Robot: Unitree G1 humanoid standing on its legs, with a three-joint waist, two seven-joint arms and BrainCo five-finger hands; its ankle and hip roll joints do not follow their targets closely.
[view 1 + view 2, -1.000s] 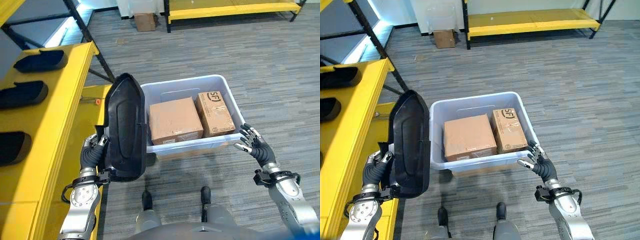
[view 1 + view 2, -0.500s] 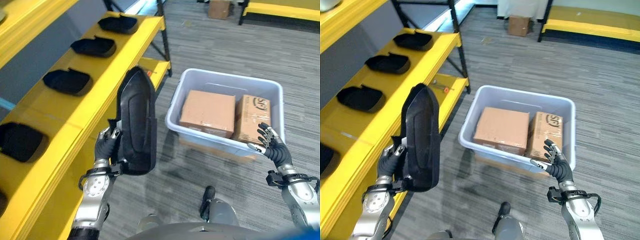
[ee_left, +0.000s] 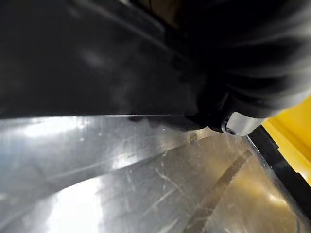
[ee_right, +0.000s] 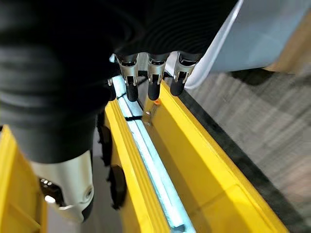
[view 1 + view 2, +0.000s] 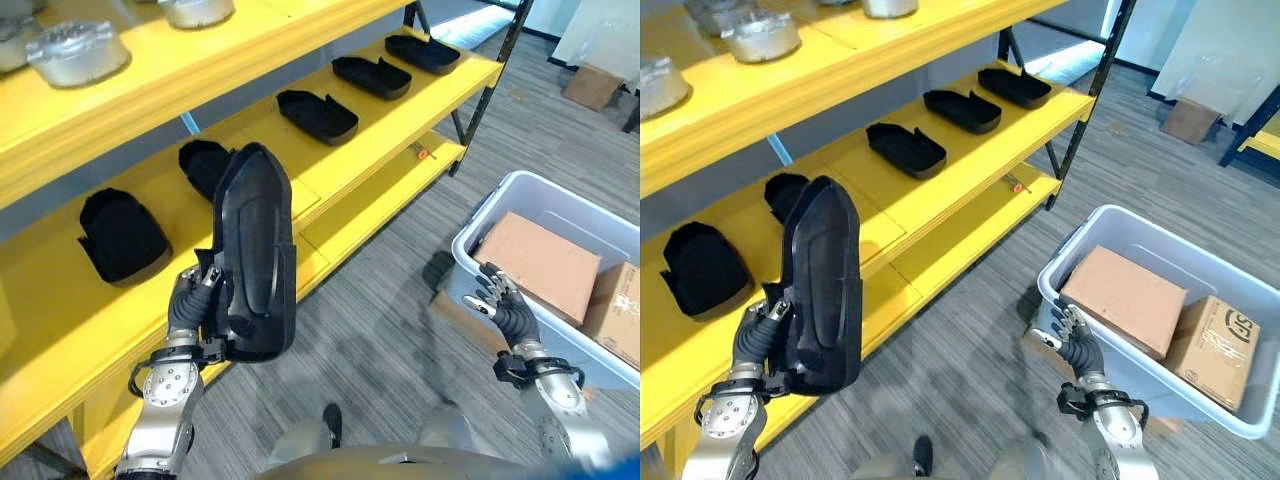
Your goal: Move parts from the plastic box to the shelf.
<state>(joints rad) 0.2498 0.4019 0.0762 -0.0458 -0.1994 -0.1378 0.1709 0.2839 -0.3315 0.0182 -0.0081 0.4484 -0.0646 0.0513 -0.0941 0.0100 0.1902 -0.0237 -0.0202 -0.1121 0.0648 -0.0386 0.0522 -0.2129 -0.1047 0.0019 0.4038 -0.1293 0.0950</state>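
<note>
A large black moulded part [image 5: 255, 250] stands upright in my left hand [image 5: 188, 312], whose fingers curl round its lower edge. It hangs just in front of the yellow shelf [image 5: 330, 165], near the middle level where several similar black parts [image 5: 318, 115] lie in a row. The pale plastic box [image 5: 1080, 240] sits on a carton at the right and holds two cardboard cartons [image 5: 1125, 300]. My right hand [image 5: 505, 310] floats by the box's near corner, open, with relaxed fingers [image 4: 150, 77] holding nothing.
Silver metal castings [image 5: 78, 50] sit on the shelf's upper level. A lower yellow level [image 5: 370, 205] juts out toward the floor. A black upright post [image 5: 490, 85] marks the shelf's far end. Grey carpet lies between shelf and box.
The camera has swung left, so the shelf now fills the left and the box sits at the right. My left hand still holds the black part, now close to the shelf.
</note>
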